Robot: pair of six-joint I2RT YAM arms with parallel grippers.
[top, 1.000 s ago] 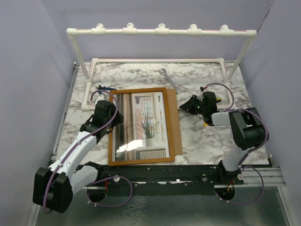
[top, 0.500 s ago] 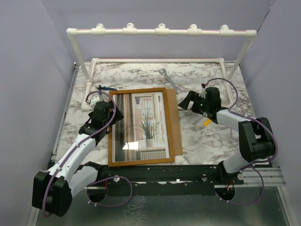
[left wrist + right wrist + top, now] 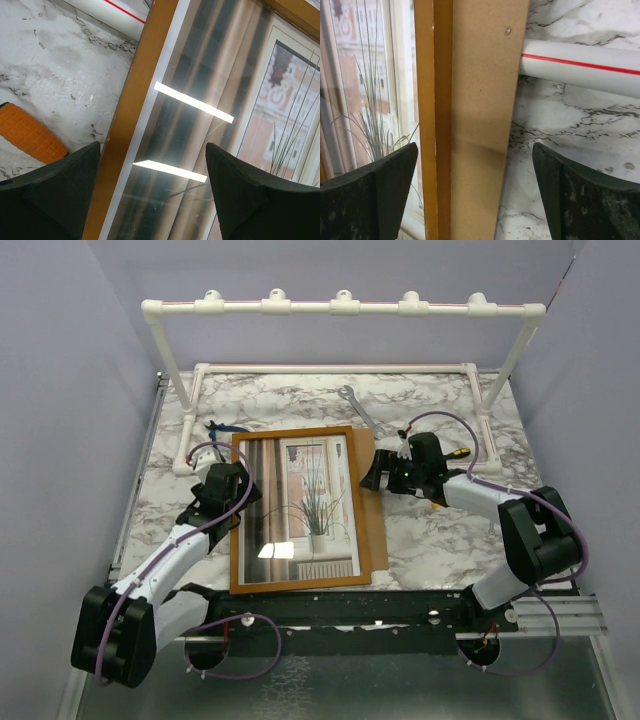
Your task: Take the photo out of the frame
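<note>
The frame (image 3: 241, 540) lies flat mid-table, glass up, with a narrow orange-brown border. Under the glass shows the photo (image 3: 305, 505): curtains, a window, a grassy plant. A brown backing board (image 3: 375, 525) sticks out from under the frame's right side. My left gripper (image 3: 243, 490) is open over the frame's left border (image 3: 127, 115), one finger (image 3: 65, 195) above the marble and the other above the glass (image 3: 200, 75). My right gripper (image 3: 372, 472) is open over the right border (image 3: 432, 100) and the backing board (image 3: 480, 110). Neither holds anything.
A white pipe rack (image 3: 340, 307) stands at the back, its base pipes (image 3: 580, 65) running close to both grippers. A metal wrench (image 3: 358, 405) lies behind the frame. An orange ribbed handle (image 3: 30, 135) lies on the marble left of the frame.
Both grippers have opened wide. The right gripper moved left, from over bare marble to the frame's right edge. The left gripper slid slightly nearer along the left border.
</note>
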